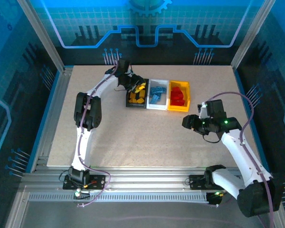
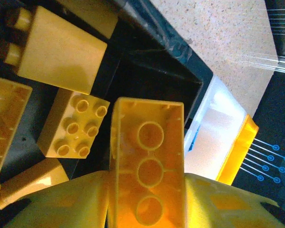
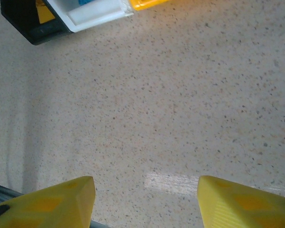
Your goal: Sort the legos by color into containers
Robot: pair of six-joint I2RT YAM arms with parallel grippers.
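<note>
Three bins stand in a row at the back of the table: a black bin (image 1: 131, 101) with orange-yellow legos (image 1: 138, 94), a white bin (image 1: 157, 105) with light blue legos (image 1: 156, 94), and a yellow-orange bin (image 1: 179, 107) with red legos (image 1: 178, 96). My left gripper (image 1: 133, 84) hangs over the black bin, opening around an orange-yellow lego (image 2: 149, 171) turned hollow side toward the camera. Several more orange-yellow legos (image 2: 73, 124) lie below it in the black bin (image 2: 185, 71). My right gripper (image 3: 146, 199) is open over bare table, right of the bins (image 1: 189, 121).
The tabletop (image 1: 147, 137) is a speckled beige board with metal rails along its left, right and front edges. In the right wrist view the corners of the black bin (image 3: 33, 31) and the white bin (image 3: 97, 14) show at the top left.
</note>
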